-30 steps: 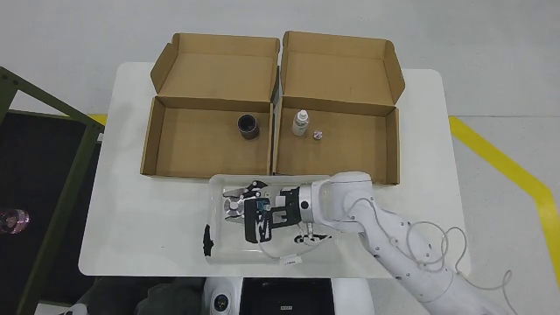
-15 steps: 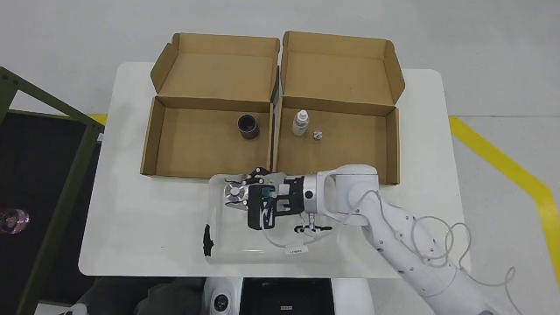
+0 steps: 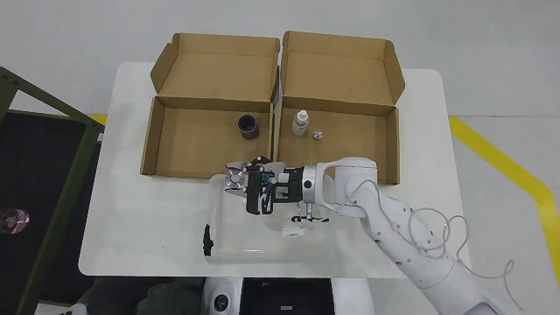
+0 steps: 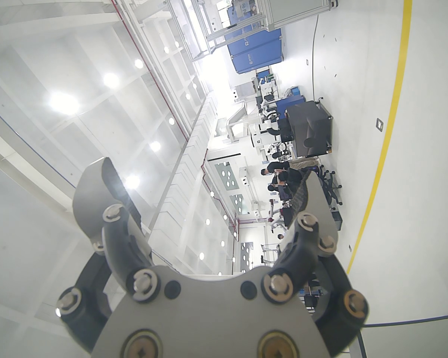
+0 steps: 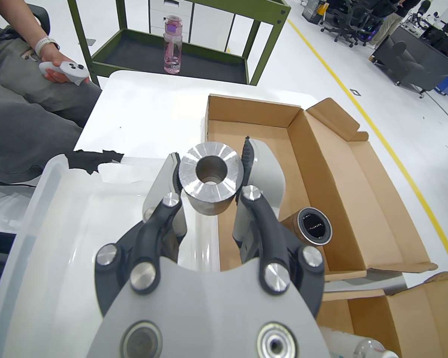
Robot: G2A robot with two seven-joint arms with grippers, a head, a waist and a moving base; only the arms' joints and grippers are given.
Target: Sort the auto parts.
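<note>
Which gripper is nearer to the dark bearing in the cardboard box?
Right. The right gripper, shut on a metal cylinder, hangs near the dark bearing; the left gripper points up at the hall ceiling.

nearly level over the surface (image 3: 122, 210); close behind the right hand (image 5: 211, 167), sharing the cardboard box (image 5: 246, 109); left wrist tilted up toward the ceiling (image 4: 59, 57).

Shiny machined metal bushing (image 5: 210, 200), matt brown cardboard box (image 5: 323, 173), glossy clear plastic bin (image 5: 33, 204).
</note>
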